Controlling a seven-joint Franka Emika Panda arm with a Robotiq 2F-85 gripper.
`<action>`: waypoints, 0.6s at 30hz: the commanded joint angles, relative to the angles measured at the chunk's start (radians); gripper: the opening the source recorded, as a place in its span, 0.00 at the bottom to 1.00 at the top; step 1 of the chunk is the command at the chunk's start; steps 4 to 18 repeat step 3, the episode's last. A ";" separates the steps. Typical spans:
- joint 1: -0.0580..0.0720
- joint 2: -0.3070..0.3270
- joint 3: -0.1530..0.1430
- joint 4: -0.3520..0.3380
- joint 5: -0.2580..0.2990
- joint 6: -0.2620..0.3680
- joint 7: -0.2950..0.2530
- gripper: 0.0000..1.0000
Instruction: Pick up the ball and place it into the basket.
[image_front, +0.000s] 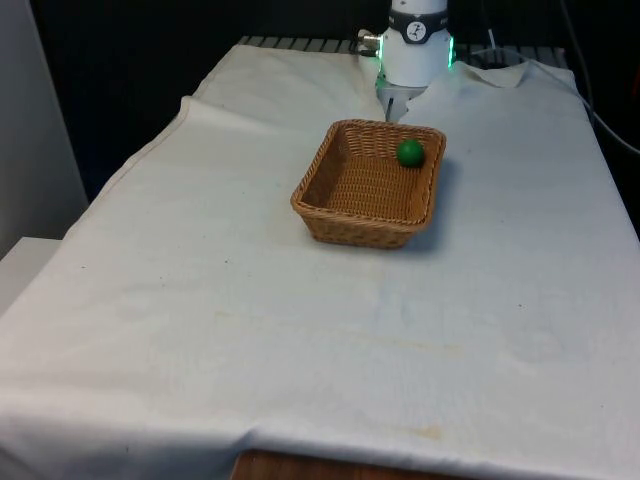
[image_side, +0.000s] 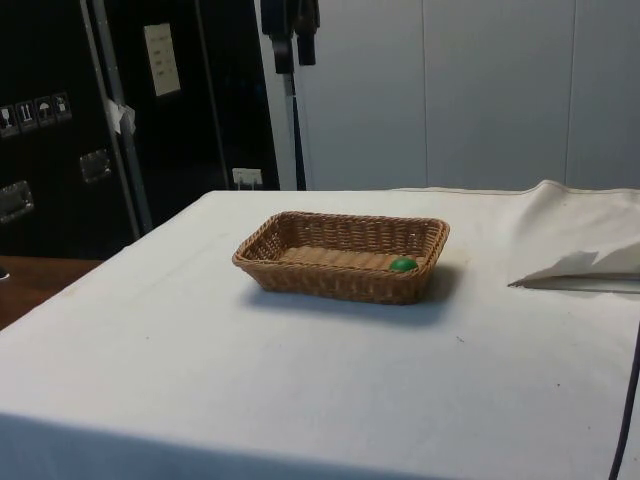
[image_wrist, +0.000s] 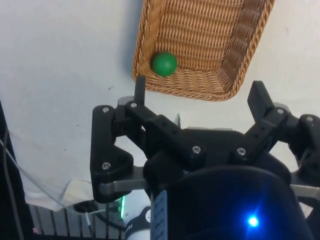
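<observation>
The green ball (image_front: 410, 152) is seen lying inside the wicker basket (image_front: 345, 222), in the corner towards the robot and the front view's right, against the woven wall; the gripper (image_wrist: 200, 97) is held well above, its fingers spread wide and holding nothing; no legible writing can be made out.

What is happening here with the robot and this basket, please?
The green ball lies inside the wicker basket, in the corner on the robot's side. The gripper is open and holds nothing; in the wrist view it hangs above the white cloth, just outside the basket's rim near the ball. The placing looks done.
</observation>
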 joint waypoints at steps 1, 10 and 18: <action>-0.001 -0.006 0.002 0.003 -0.005 -0.012 0.009 1.00; 0.000 -0.002 0.000 0.001 0.000 -0.001 0.001 1.00; 0.000 -0.002 0.000 0.001 0.000 -0.001 0.001 1.00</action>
